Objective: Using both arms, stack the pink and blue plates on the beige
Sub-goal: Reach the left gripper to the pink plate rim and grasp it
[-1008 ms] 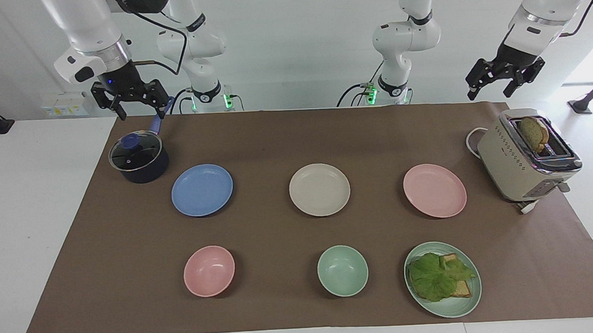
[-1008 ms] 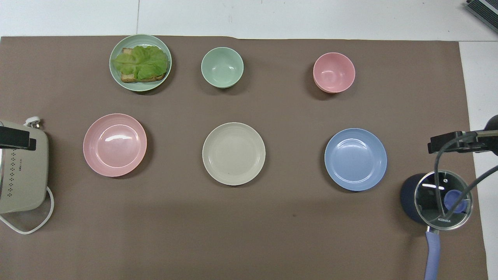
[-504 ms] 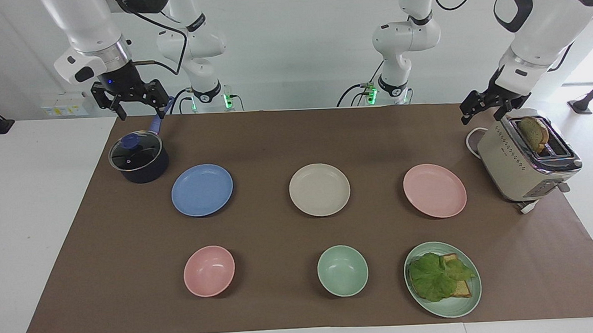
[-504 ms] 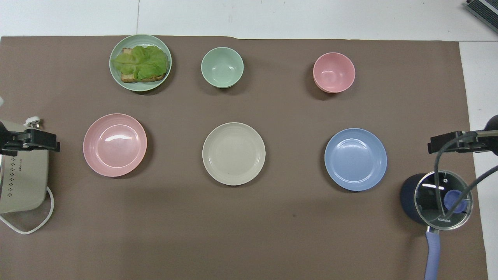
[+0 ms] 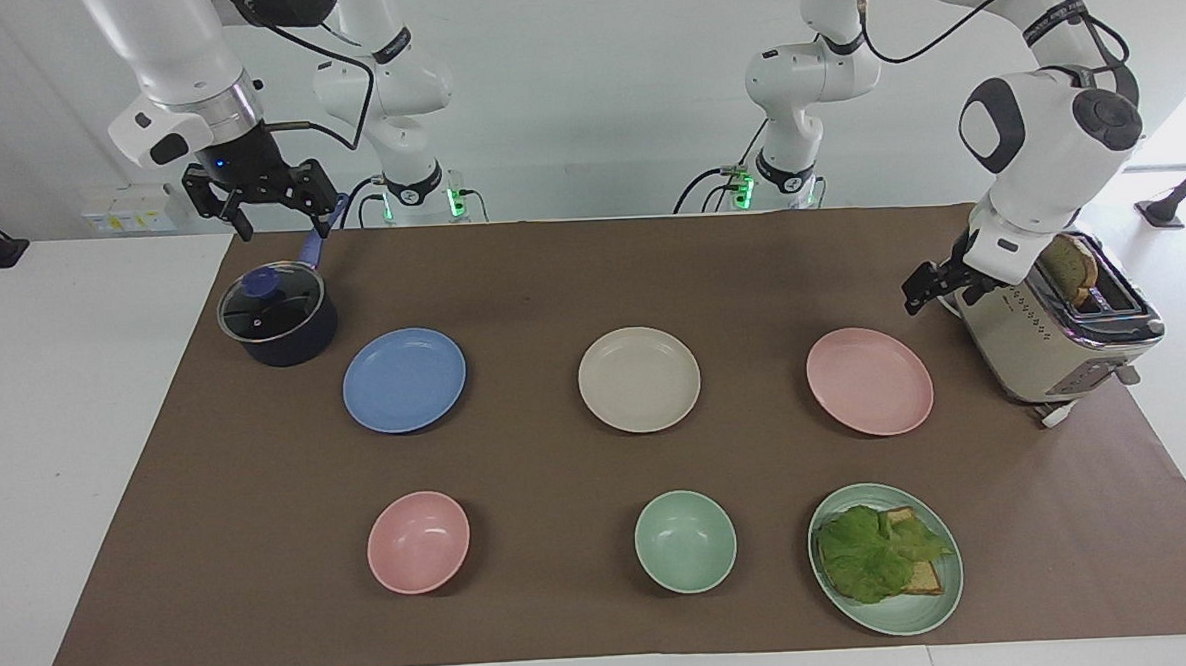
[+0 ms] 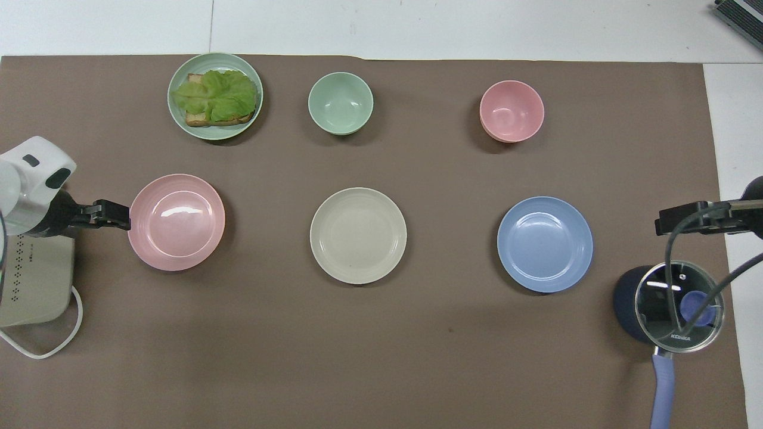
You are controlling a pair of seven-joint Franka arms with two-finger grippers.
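A: Item 1, the task's plates?

B: 3 round shallow plates of equal size in a row across the middle of the brown mat (image 5: pixel 550 275) on the tabletop (image 5: pixel 76 416). The beige plate (image 5: pixel 639 379) (image 6: pixel 358 235) is in the centre and bare. The pink plate (image 5: pixel 869 381) (image 6: pixel 176 221) lies toward the left arm's end, the blue plate (image 5: pixel 404 379) (image 6: pixel 545 244) toward the right arm's end. All 3 lie flat, well apart, nothing stacked.

A: Item 2, the tools?

B: The left tool (image 5: pixel 923 291) (image 6: pixel 110 214) hangs well above the table near the pink plate's rim, between that plate and the toaster (image 5: pixel 1054 338) (image 6: pixel 36 280). Fingers released, nothing held; no contact with the rim. The right tool (image 5: pixel 272 205) (image 6: pixel 694 217) hovers high near the saucepan, fingers spread, empty, clear of the blue plate.

A: Item 3, the rest?

B: The dark saucepan has a glass lid and blue handle and stands beside the blue plate, nearer to the robots. The beige toaster at the left arm's end has 1 slice of bread (image 5: pixel 1069 267) standing in its slot. Farther from the robots, 1 row of 3: a pink bowl (image 5: pixel 418 542) (image 6: pixel 511 111), a green bowl (image 5: pixel 685 541) (image 6: pixel 340 103), and a green plate (image 5: pixel 896 615) (image 6: pixel 179 119) carrying toast under lettuce (image 5: pixel 873 551) (image 6: pixel 214 95).
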